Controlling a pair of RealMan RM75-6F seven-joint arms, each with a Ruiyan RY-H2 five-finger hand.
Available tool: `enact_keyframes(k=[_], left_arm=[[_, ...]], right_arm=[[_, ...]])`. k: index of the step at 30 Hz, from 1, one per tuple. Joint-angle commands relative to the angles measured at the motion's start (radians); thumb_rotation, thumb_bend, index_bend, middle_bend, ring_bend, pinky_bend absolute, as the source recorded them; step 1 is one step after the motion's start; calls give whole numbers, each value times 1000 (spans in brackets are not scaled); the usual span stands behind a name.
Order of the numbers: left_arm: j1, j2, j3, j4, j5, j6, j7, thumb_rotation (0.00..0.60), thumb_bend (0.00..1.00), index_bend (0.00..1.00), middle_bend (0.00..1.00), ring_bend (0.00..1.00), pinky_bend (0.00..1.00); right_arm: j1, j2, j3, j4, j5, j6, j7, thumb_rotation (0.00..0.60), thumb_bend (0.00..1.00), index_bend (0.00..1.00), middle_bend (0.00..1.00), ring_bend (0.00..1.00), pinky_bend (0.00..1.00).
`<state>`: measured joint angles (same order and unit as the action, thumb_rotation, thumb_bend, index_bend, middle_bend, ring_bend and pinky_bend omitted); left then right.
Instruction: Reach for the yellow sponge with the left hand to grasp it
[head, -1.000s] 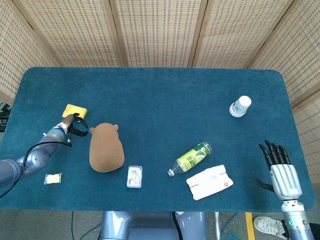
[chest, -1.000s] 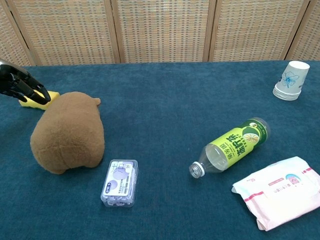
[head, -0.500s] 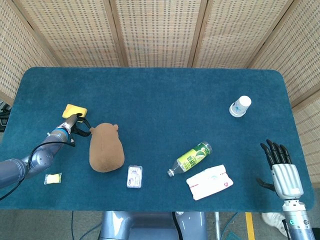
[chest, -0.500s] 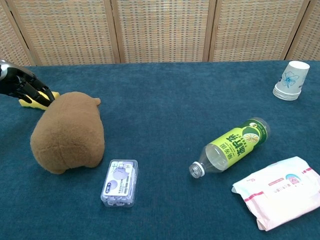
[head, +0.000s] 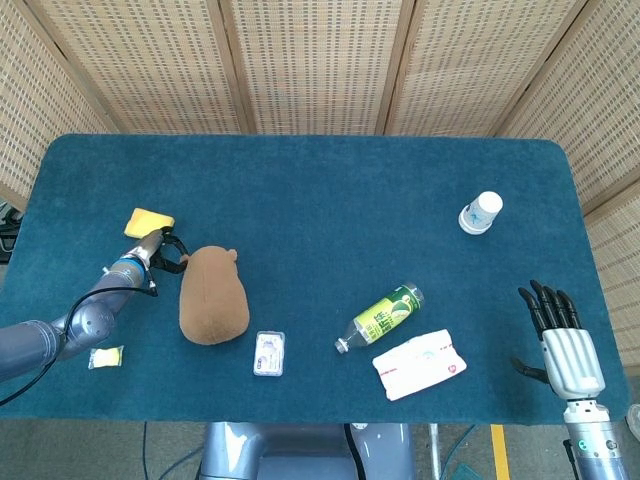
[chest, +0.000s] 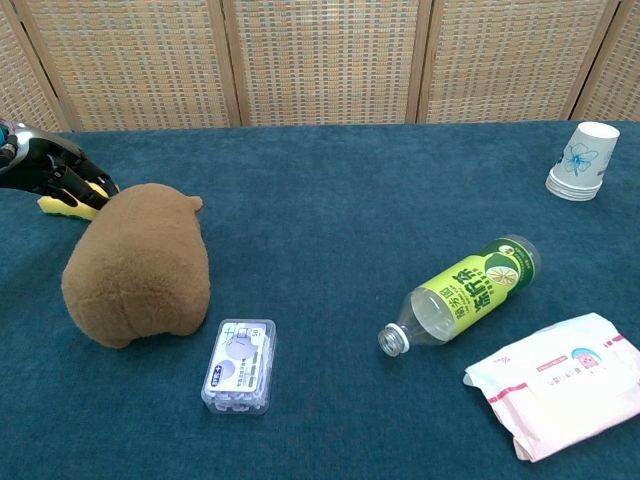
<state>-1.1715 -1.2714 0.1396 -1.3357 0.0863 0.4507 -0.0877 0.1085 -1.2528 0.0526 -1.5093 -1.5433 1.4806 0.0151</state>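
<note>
Hovering beside flat yellow sponge (head: 149, 220), left robot hand (head: 164, 251) curled, grasp unclear; fuzzy plush (head: 212, 295) adjacent.

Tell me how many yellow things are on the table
2 plainly yellow: the yellow sponge at the far left by the left hand, and a small yellow packet near the front left edge. The bottle's label is yellow-green.

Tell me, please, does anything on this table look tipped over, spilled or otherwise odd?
Only the green-labelled bottle stands out: it lies on its side with no cap on the neck, beside the tissue pack. No spill is visible on the cloth around it.
</note>
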Motion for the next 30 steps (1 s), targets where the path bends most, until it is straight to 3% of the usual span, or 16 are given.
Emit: enact_keyframes(k=[1,30], left_arm=[[5,-1,-7,-2,0,7,-1,600,469,534,0,0,0],[23,61,-12,-60,5,-7,18,600,474,584,0,0,0]], right_arm=[[0,1,0,-1,0,-1,2,600,144,0,0,0,0],[0,13,-9,-26,-18,3,15,600,143,0,0,0,0]])
